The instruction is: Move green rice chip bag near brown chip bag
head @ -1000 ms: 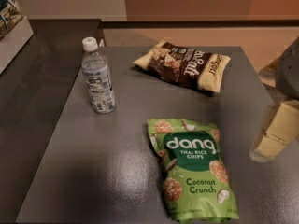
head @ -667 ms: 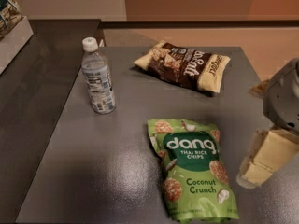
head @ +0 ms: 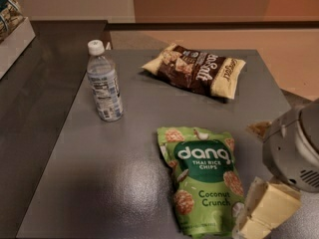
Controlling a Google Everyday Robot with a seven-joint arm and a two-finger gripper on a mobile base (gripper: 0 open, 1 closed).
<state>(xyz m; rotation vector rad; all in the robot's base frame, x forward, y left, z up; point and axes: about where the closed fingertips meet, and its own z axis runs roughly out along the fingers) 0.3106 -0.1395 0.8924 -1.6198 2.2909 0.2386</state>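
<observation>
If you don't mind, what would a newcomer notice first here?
The green rice chip bag lies at the front of the table, with the gripper by its lower right corner. The brown chip bag lies at the far side, and a water bottle stands upright on the left.

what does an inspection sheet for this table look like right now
surface: grey table, flat, with a glare patch near the front
job's things: green rice chip bag lies flat near the front; brown chip bag lies at the far side, apart from it
clutter: water bottle upright at the left
grippers: pincer low at the front right, by the green bag's lower right corner; contact unclear
cables: nothing seen
surroundings: dark counter at the left, with a box on its far end
</observation>
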